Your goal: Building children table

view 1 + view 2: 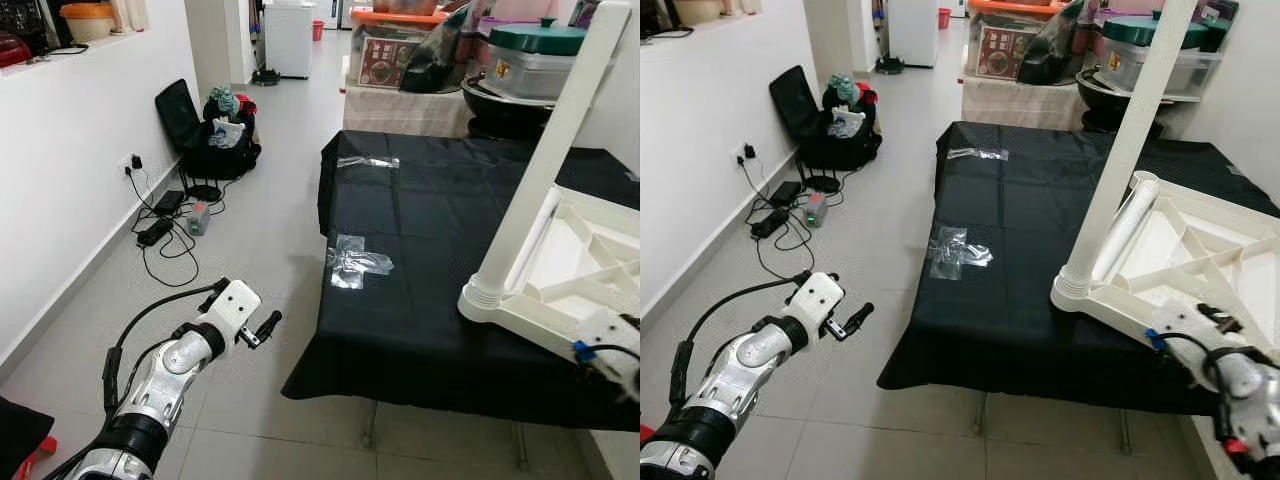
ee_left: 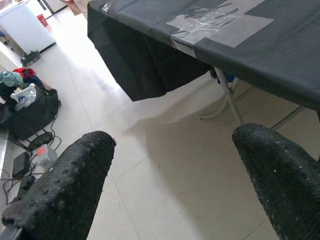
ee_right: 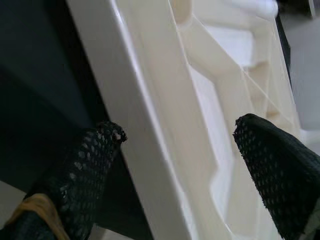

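One leg [image 1: 1127, 150] is fitted upright into the inverted white tabletop [image 1: 1185, 265]; another lies loose inside. The right gripper [image 3: 175, 165] straddles its rim, spread; the left gripper [image 2: 170, 175] is held apart, empty.

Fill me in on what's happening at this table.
The robot is assembling a white plastic children's table, lying upside down on a black-covered table with one leg already standing up. The right gripper has its fingers open astride the tabletop's edge. The left gripper hovers open above the floor, holding nothing.
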Motion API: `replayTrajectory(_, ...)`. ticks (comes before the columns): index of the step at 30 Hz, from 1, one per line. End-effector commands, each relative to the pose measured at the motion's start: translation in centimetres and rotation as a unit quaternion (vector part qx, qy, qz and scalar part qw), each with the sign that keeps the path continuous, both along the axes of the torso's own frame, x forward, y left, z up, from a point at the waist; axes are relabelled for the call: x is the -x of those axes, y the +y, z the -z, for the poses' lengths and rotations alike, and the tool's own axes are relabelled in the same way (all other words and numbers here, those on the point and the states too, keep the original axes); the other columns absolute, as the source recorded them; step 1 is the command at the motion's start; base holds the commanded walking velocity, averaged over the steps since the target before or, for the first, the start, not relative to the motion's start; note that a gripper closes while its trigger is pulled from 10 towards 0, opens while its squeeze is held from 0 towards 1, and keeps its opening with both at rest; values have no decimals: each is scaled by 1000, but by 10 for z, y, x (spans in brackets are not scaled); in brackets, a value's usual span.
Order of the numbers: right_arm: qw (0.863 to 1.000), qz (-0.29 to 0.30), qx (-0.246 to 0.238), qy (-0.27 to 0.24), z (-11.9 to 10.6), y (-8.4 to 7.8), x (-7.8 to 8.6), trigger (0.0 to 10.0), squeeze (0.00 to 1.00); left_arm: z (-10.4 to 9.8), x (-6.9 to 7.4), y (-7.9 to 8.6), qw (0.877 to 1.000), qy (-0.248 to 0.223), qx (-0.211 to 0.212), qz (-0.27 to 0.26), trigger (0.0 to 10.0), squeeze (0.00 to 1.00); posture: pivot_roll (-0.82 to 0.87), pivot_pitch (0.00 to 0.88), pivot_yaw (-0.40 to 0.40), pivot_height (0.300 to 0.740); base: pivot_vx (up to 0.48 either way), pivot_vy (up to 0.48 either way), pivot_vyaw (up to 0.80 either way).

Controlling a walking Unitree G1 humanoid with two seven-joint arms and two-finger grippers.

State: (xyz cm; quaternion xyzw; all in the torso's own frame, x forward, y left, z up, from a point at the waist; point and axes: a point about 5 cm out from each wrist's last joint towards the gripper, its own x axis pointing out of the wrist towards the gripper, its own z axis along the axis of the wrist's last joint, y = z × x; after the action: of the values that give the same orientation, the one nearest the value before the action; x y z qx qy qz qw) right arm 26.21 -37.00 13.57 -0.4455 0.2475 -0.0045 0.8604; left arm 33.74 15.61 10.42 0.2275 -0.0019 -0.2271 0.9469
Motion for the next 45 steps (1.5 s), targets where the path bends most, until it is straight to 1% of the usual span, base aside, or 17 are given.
replayTrajectory(1, 998, -23, -11, -50, -14, 10, -8, 10000, 1000, 1, 1, 4, 1000, 3, -7, -3, 10000, 0, 4, 0, -61, 740, 0, 0, 0)
replayTrajectory(4, 971, -19, -59, -232, -62, 24, -22, 10000, 1000, -5, -1, 0, 1000, -9, 2, -1, 10000, 0, -4, 0, -51, 740, 0, 0, 0)
replayTrajectory(7, 951, -10, -85, -298, -77, 32, -24, 10000, 1000, -13, -4, -4, 1000, -21, 12, 4, 10000, 0, -4, 0, -47, 740, 0, 0, 0)
replayTrajectory(8, 951, -10, -85, -298, -77, 32, -24, 10000, 1000, -13, -4, -4, 1000, -21, 12, 4, 10000, 0, -4, 0, -47, 740, 0, 0, 0)
replayTrajectory(10, 931, -8, -140, -338, -83, 44, -25, 10000, 1000, -24, -7, -8, 999, -40, 27, 10, 10000, 0, -4, 0, -45, 740, 0, 0, 0)
replayTrajectory(12, 931, -8, -140, -338, -83, 44, -25, 10000, 1000, -24, -7, -8, 999, -40, 27, 10, 10000, 0, -4, 0, -45, 740, 0, 0, 0)
replayTrajectory(13, 922, -13, -168, -348, -82, 52, -24, 10000, 1000, -30, -8, -9, 998, -48, 37, 11, 10000, 0, -3, 0, -44, 740, 0, 0, 0)
replayTrajectory(18, 898, 4, -287, -334, -60, 79, -19, 10000, 1000, -51, -8, -11, 994, -85, 70, 19, 10000, 0, -2, 0, -46, 740, 0, 0, 0)
replayTrajectory(19, 893, 25, -303, -331, -52, 84, -18, 10000, 945, -55, -9, -12, 993, -92, 68, 20, 10000, 0, -1, 0, -47, 740, 0, 0, 0)
replayTrajectory(20, 893, 25, -303, -331, -52, 84, -18, 10000, 945, -55, -9, -12, 993, -92, 68, 20, 10000, 0, -1, 0, -47, 740, 0, 0, 0)
replayTrajectory(21, 890, 41, -307, -334, -48, 87, -16, 10000, 863, -57, -9, -12, 993, -97, 65, 21, 10000, 0, 3, 0, -47, 740, 0, 0, 0)
replayTrajectory(22, 887, 58, -310, -338, -44, 91, -16, 10000, 678, -60, -8, -13, 992, -101, 68, 23, 10000, 0, 3, 0, -46, 740, 0, -349, 0)
replayTrajectory(23, 885, 73, -311, -338, -41, 96, -16, 10000, 231, -62, -8, -14, 992, -106, 65, 27, 10000, 0, 6, 0, -44, 740, 0, -461, 0)
replayTrajectory(25, 885, 81, -312, -337, -39, 100, -16, 10000, 231, -63, -7, -15, 992, -109, 63, 30, 10000, 0, 6, 0, -44, 740, 0, -461, 0)
replayTrajectory(26, 885, 81, -313, -335, -39, 105, -17, 10000, 0, -63, -7, -15, 992, -107, 63, 31, 10000, 0, 6, 0, -43, 740, 0, -461, -800)
replayTrajectory(39, 901, 28, -300, -313, -45, 136, -23, 10000, 0, -62, -5, -13, 992, -94, 78, 16, 10000, 0, 11, 0, -48, 740, 0, -460, -554)
replayTrajectory(45, 899, -33, -338, -277, -46, 157, -22, 10000, 0, -65, -5, -11, 990, -99, 95, 5, 10000, 0, 11, 0, -49, 740, 0, -154, 0)
